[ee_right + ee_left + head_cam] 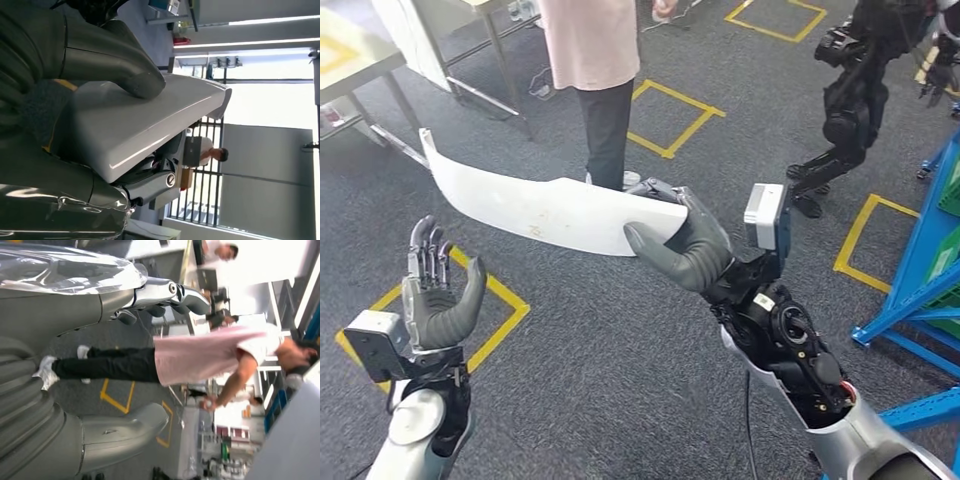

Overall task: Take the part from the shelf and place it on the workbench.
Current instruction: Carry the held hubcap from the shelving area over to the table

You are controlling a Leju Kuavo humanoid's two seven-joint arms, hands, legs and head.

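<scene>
While the head view looks down on grey carpet, the right hand (690,245) pinches the near right end of the long white part (539,205), thumb on top, so the part juts out leftward in the air, and the left hand (437,290) stands spread and holds nothing, palm up at the near left. From the left wrist view, that hand's fingers (177,292) reach out bare toward a person (188,360) in a pink top. From the right wrist view, the thumb presses on the part's (124,130) pale face; I judge this the carrying step, and next the robot must reach the tabletop (350,60) at far left and set the part down level.
</scene>
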